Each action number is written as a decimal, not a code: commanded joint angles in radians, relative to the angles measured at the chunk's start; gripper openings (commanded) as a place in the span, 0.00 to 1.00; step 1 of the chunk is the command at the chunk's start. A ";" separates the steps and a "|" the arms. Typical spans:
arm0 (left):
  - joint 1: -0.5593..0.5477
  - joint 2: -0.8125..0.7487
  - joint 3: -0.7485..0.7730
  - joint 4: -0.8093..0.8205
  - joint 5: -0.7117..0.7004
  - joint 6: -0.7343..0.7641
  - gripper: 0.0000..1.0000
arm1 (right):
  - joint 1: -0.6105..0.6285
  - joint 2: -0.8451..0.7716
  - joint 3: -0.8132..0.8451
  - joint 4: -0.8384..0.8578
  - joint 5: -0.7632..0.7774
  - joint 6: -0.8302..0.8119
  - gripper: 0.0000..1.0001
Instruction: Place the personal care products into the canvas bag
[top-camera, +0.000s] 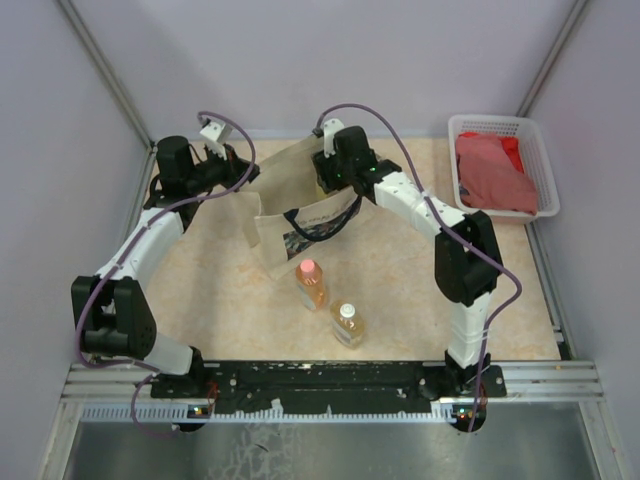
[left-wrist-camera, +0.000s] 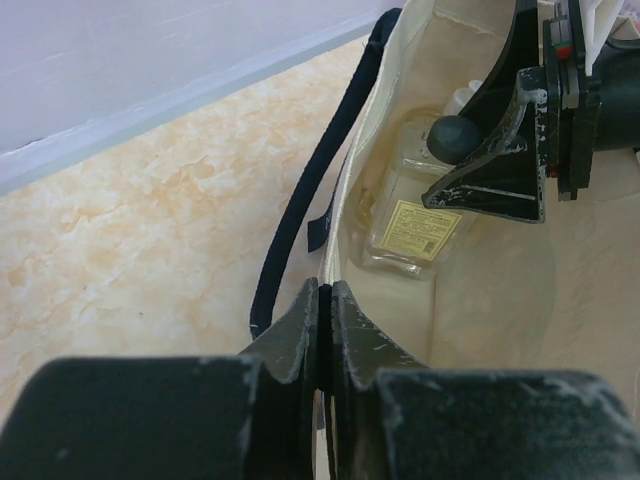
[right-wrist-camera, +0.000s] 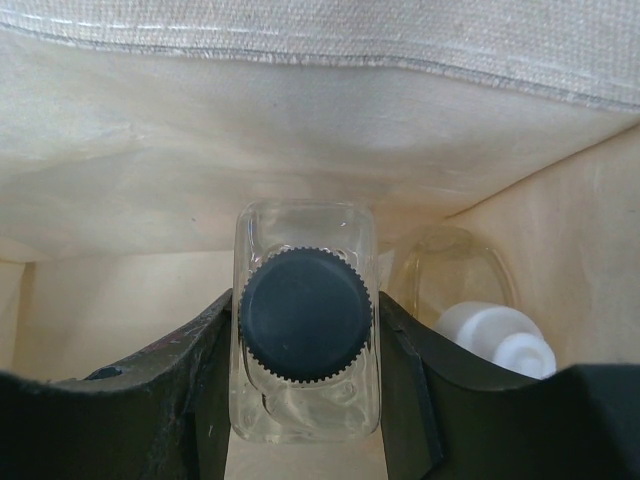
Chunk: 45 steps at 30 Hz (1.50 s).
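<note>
Clamped the right tool (right-wrist-camera: 305, 305) on the dark-capped bottle (left-wrist-camera: 410, 225), deep inside the canvas bag (right-wrist-camera: 300, 130) and just beside a white-capped bottle (right-wrist-camera: 495, 340) already lying there. Pinched the left tool (left-wrist-camera: 325, 310) together on the bag's rim, holding the mouth open. Left the pink-capped bottle (top-camera: 311, 283) and the other white-capped bottle (top-camera: 347, 325) on the bench (top-camera: 200, 290), in front of the bag.

Judged three faults possible from there. Could have dragged the dark-capped bottle back out on withdrawal, if lifted before parting the fingers fully. Could have snagged cloth or the navy handle (left-wrist-camera: 300, 210) on the way up, tipping the bag over onto the two bottles near it. Could have lost the rim from the left pinch, letting the mouth fold in around the right tool and blocking the way for the next bottle.
</note>
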 joint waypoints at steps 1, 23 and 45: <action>-0.001 0.002 0.031 -0.015 0.001 0.017 0.00 | -0.013 -0.043 0.068 0.102 0.006 0.001 0.53; -0.001 0.011 0.017 0.003 -0.019 -0.009 0.00 | 0.213 -0.406 0.021 -0.176 0.111 -0.071 0.99; -0.001 -0.036 0.011 -0.017 -0.043 0.009 0.00 | 0.411 -0.608 -0.395 -0.237 -0.038 -0.059 0.99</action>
